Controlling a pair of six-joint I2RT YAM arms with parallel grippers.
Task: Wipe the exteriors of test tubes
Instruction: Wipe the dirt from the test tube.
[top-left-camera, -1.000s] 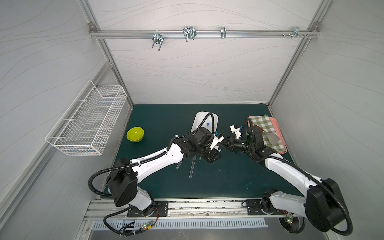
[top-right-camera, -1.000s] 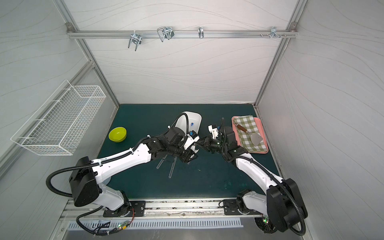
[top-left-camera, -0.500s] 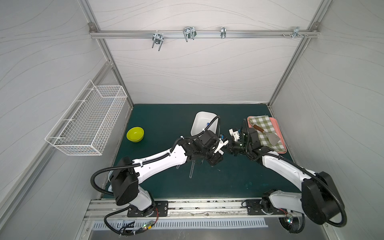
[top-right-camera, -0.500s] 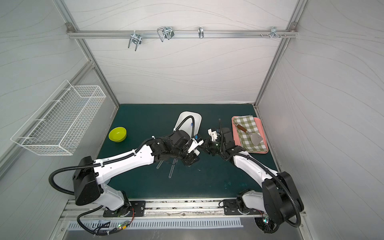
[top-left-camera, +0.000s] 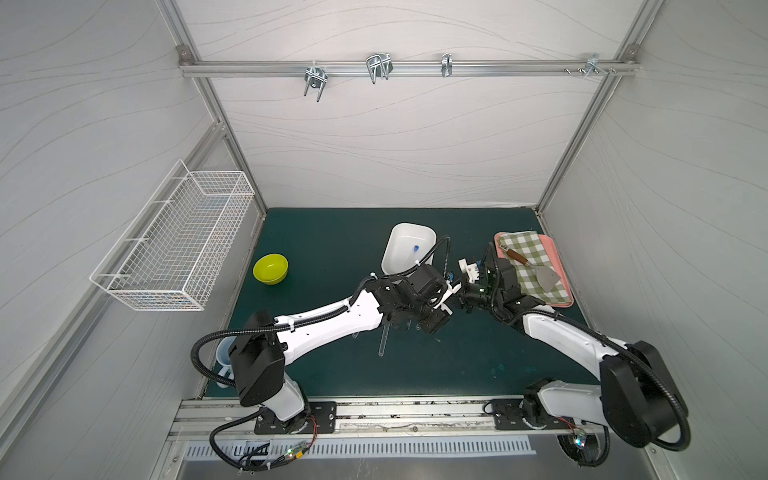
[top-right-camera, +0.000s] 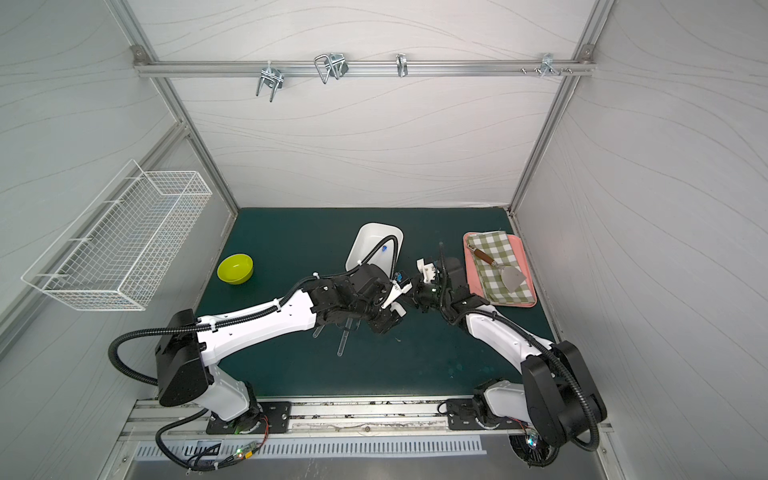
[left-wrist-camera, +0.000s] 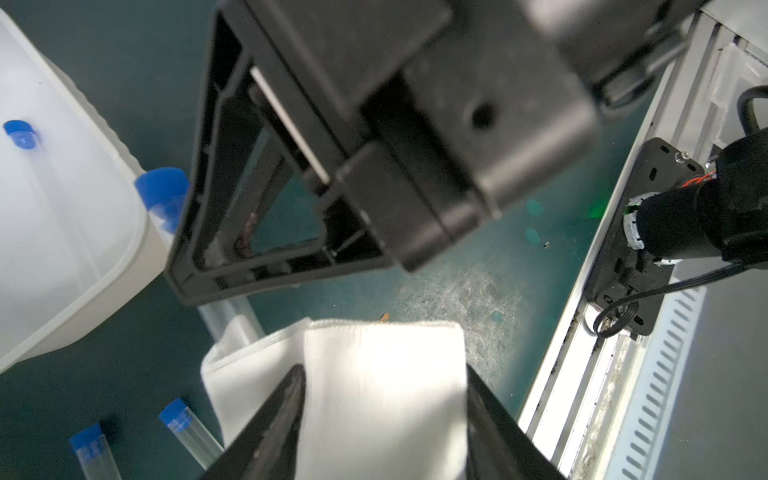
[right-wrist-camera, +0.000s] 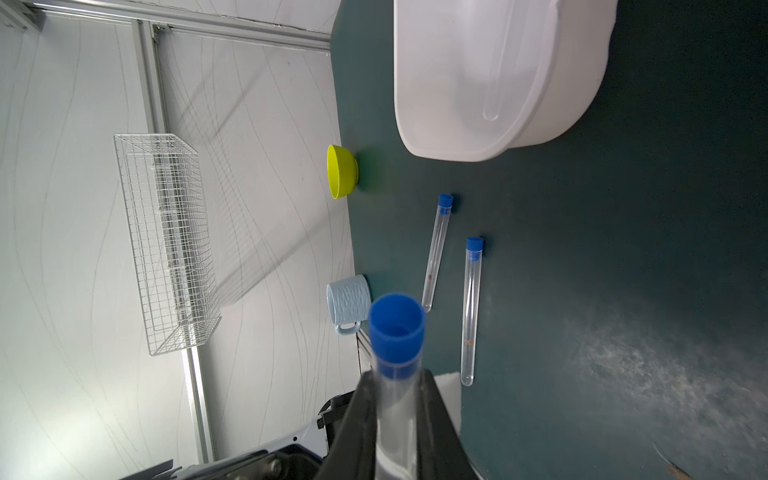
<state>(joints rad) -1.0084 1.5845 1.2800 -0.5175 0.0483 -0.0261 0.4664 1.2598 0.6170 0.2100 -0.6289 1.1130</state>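
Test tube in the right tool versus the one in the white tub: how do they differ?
The held tube is clamped in the right tool; the tub tube lies loose in the white tub. The held tube runs behind the white cloth in the left tool; the tub tube touches no cloth. Both are clear, slim, blue-capped.

The green desk (top-left-camera: 332, 249) carries a white tub (top-left-camera: 399, 249) toward the back, with a yellow-green bowl (top-left-camera: 270, 268) well apart on the left. A pink tray (top-left-camera: 548, 249) on the right holds a checked cloth (top-left-camera: 528, 249), and a spatula (top-left-camera: 547, 282) lies on it (brown handle, metal blade). A pale blue mug (right-wrist-camera: 348, 305) stands upright at the desk's left edge. A wire basket (top-left-camera: 178, 245) hangs on the left wall. Hooks (top-left-camera: 378, 68) hang from the back rail. A folded white cloth (left-wrist-camera: 374, 374) fills the left wrist view's foreground.
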